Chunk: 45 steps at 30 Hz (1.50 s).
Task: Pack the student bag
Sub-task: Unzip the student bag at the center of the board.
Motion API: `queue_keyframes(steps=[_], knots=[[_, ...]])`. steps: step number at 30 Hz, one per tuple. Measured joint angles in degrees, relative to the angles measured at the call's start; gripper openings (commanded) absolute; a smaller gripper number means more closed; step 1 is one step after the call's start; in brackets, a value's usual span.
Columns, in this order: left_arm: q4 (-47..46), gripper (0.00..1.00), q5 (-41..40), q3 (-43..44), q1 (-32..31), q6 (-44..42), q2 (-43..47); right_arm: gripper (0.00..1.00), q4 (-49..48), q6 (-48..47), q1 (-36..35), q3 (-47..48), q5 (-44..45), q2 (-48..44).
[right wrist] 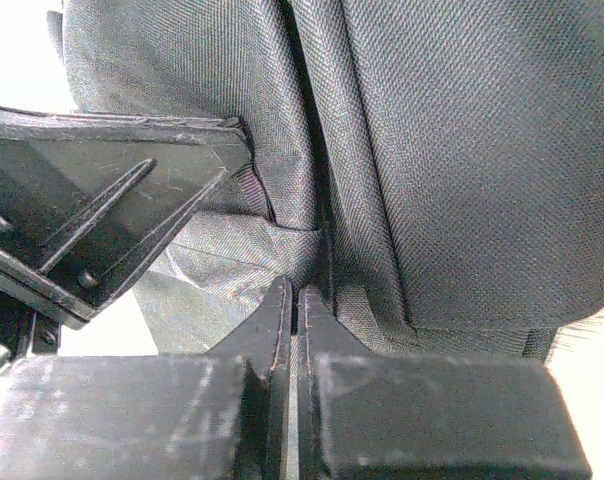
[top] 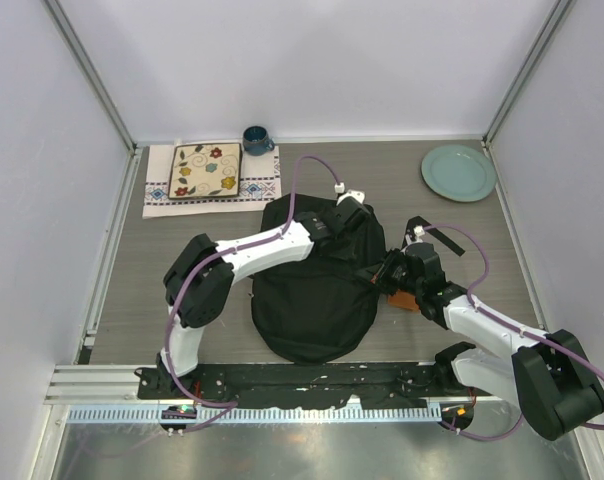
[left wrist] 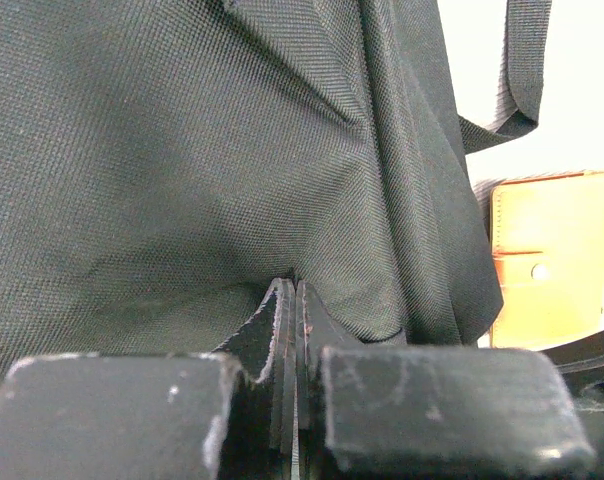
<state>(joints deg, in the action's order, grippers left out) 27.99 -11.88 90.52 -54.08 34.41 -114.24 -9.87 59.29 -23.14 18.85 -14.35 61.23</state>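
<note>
From above, the bag (top: 317, 305) lies at the middle of the table (top: 132, 300), the left gripper (top: 350, 205) on its far right part and the right gripper (top: 390, 272) at its right edge, placed, I judge, to pull its mouth open for packing. The left wrist view shows its jaws pressed together on a fold of bag cloth, an orange case (left wrist: 550, 260) to the right. The right wrist view shows jaws together too, apparently nipping cloth at a seam.
</note>
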Motion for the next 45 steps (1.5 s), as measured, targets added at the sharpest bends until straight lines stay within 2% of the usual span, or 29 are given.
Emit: queue_keyframes(steps=[5,12,24,30,34,35,36,37,38,40,41,43,44,45], knots=[[-1.01,0.0,-1.18,-2.93,0.0,-0.5,2.62,0.01,0.33,0.46,0.0,-0.11,0.44,-0.66],[-1.11,0.0,-3.08,-10.49,1.22,-0.96,10.91,0.01,1.11,0.92,-0.11,-0.81,1.92,-3.65],[-0.26,0.0,-7.04,-19.71,7.45,-2.43,20.76,0.01,1.33,1.01,-0.15,-0.98,2.51,-3.76],[1.99,0.0,-9.44,-27.61,14.56,-3.5,29.77,0.01,1.38,1.05,-0.15,-1.07,2.69,-3.74],[2.43,0.0,-8.46,-30.51,16.92,-3.39,34.32,0.0,0.96,1.05,-0.44,-1.07,2.29,-3.58],[2.27,0.05,-8.07,-31.04,17.05,-3.39,35.19,0.04,0.87,1.05,-0.46,-1.05,2.21,-3.41],[2.23,0.2,-7.63,-31.39,17.18,-3.37,35.82,0.11,0.83,1.03,-0.46,-1.01,2.12,-3.17],[2.19,0.36,-7.34,-31.65,17.31,-3.34,36.3,0.18,0.85,0.9,-0.46,-0.85,1.9,-2.82],[2.25,0.59,-7.23,-31.74,17.4,-3.54,36.57,0.33,0.9,0.63,-0.44,-0.59,1.79,-2.54],[3.17,0.7,-8.13,-31.8,18.08,-3.78,37.18,0.49,1.86,-0.22,-0.28,-0.04,1.79,-2.32],[3.56,0.8,-8.59,-31.82,18.64,-3.13,37.62,0.64,3.17,-1.16,-0.24,0.63,1.99,-2.38],[4.13,0.88,-9.4,-31.85,19.12,-3.28,38.53,0.71,5.57,-2.32,-0.15,2.14,2.71,-2.64],[4.31,0.95,-9.73,-31.85,19.3,-3.19,39.01,0.76,6.93,-3.15,-0.09,3.02,3.15,-3.08],[4.52,0.97,-10.19,-31.85,19.34,-3.08,39.67,0.77,8.87,-4.07,-0.11,4.2,3.76,-4.0]])
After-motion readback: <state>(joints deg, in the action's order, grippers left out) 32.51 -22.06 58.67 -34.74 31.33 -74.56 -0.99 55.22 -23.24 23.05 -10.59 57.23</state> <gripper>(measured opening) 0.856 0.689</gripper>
